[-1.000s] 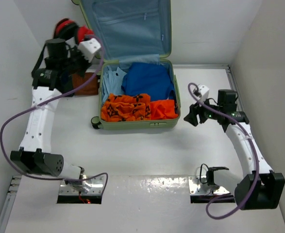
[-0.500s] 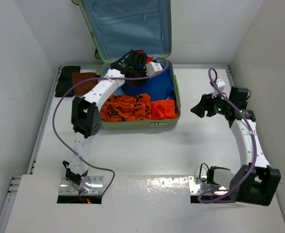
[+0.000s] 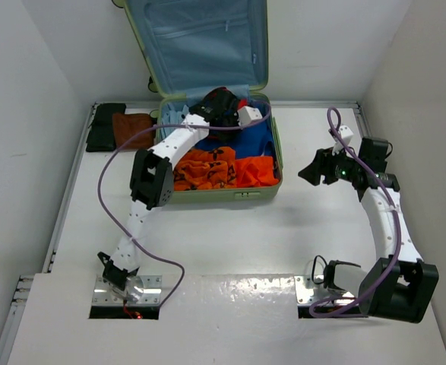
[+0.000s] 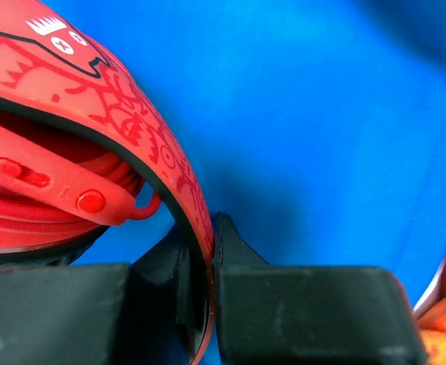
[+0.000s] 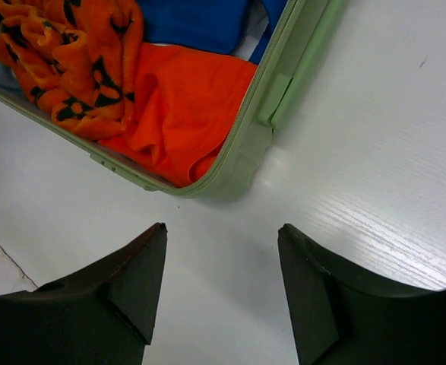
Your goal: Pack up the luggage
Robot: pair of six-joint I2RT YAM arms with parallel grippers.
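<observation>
Pale green and ribbed, the hard-shell luggage [image 3: 230, 195] lay open at the 12 o'clock end of the white table [image 3: 230, 243], its lid propped upright against the back wall and showing smooth light blue fabric lining. Soft folded clothes filled the base: a blue garment [image 3: 247, 141] toward 12 o'clock, a crumpled orange cloth with black print [image 3: 204, 169] at the near left, and a flat plain orange garment [image 3: 254, 169] at the near right. The left gripper [image 3: 221, 103] reached over the far end of the base; in its wrist view the black fingers were pinching the thin curved rim of a glossy red plastic piece [image 4: 71, 99], printed with darker red patterns and bearing small raised buttons, with the blue garment [image 4: 321, 114] just behind it. The right gripper [image 3: 311, 169] hung at 3 o'clock of the suitcase, apart from it; its dark, wedge-shaped fingers stood spread with nothing between them [image 5: 221, 237], above bare table near the rounded green corner of the luggage [image 5: 260, 144]. A black item [image 3: 105, 126] and a brown cloth [image 3: 133, 126] lay on the table at 9 o'clock of the suitcase
</observation>
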